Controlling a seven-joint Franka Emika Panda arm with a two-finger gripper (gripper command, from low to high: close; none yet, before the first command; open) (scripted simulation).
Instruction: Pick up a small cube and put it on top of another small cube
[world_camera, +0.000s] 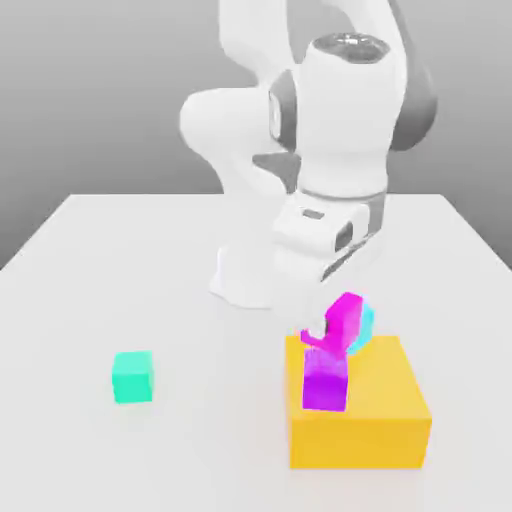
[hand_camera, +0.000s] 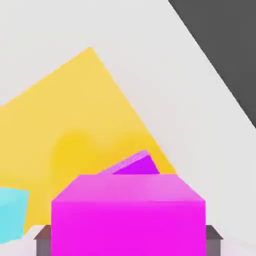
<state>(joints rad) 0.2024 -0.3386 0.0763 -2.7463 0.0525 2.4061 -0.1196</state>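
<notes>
A: Your gripper is closed on the magenta cube, one finger to each side. Why that hold?

B: Opposite faces give you an even pinch, likely meant to leave the underside free for stacking. You have it above the orange block, close by the violet cube. That block probably serves as a raised stand; your cyan cube is there too, the green cube well apart on the table.

A: Heading?

B: Tilted in the exterior view, askew to the block's edges. No evident long axis. You'd want it levelled before release, lest it slide.
</notes>
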